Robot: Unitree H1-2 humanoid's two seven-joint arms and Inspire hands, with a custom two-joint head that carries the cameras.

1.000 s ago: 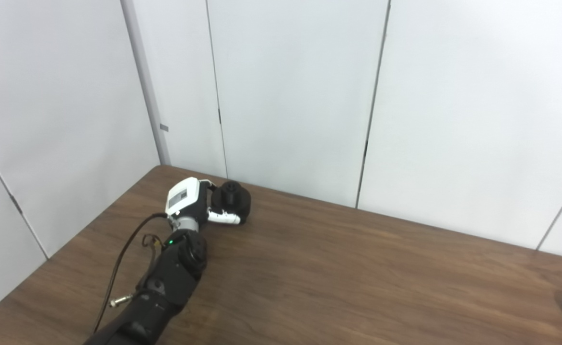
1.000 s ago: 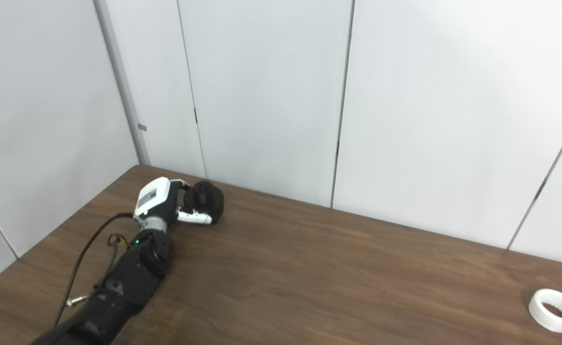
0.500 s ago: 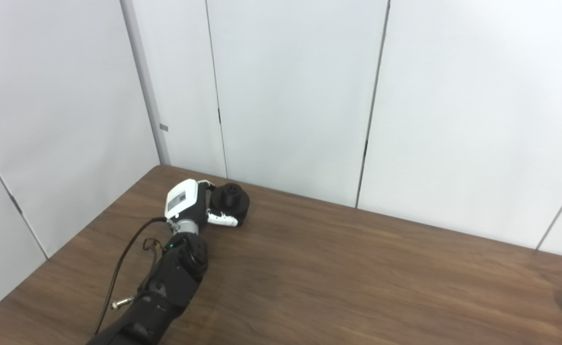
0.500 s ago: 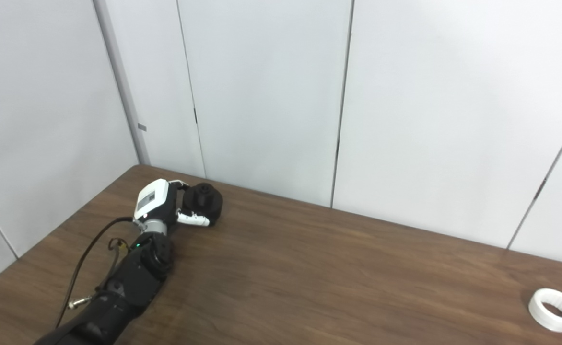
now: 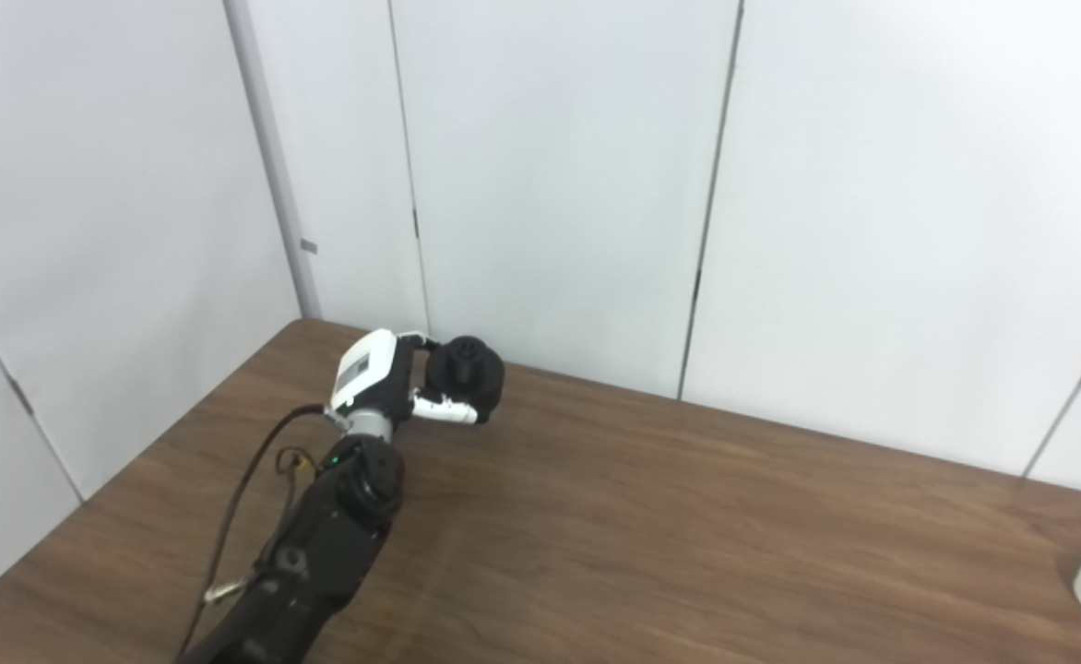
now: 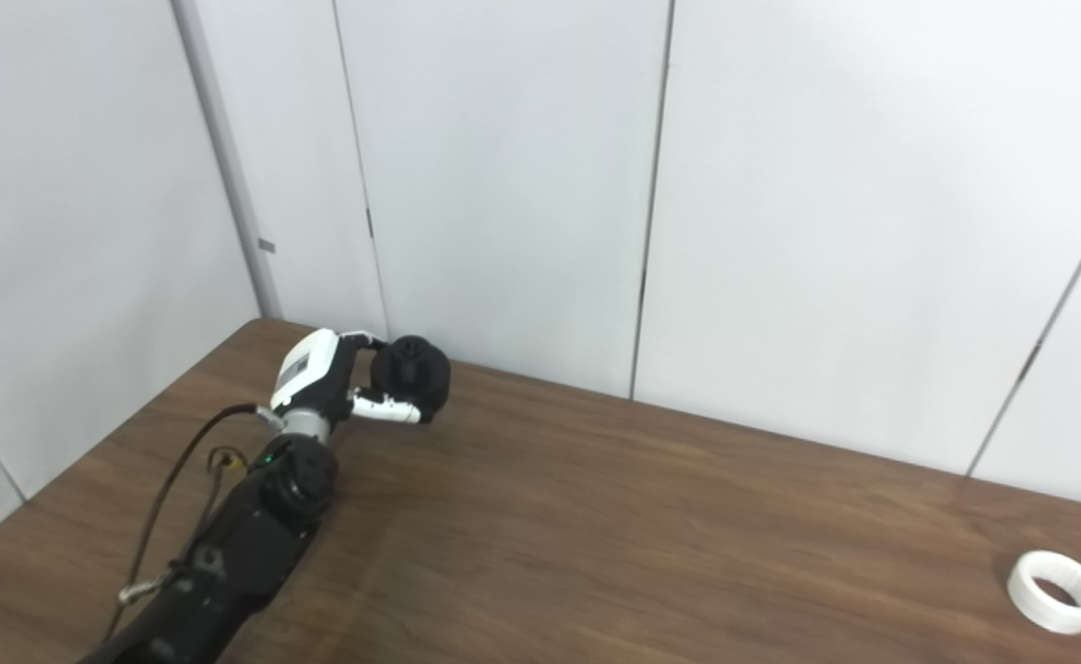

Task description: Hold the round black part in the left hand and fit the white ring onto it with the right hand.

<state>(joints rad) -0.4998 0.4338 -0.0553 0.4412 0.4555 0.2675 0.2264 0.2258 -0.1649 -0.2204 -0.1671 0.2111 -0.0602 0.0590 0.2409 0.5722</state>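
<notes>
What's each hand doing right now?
Left hand: shut on the black part.
Right hand: not in view; the white ring lies alone on the table.

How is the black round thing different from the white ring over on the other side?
The round black part is dark and looks solid with a knob on top; the white ring is pale and hollow. The left hand grips the black part near the table's far left corner; the ring lies untouched at the right edge. Both are round.

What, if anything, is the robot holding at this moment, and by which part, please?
The left hand holds the round black part by its sides, fingers wrapped around its body. The white ring lies unheld on the table.
</notes>
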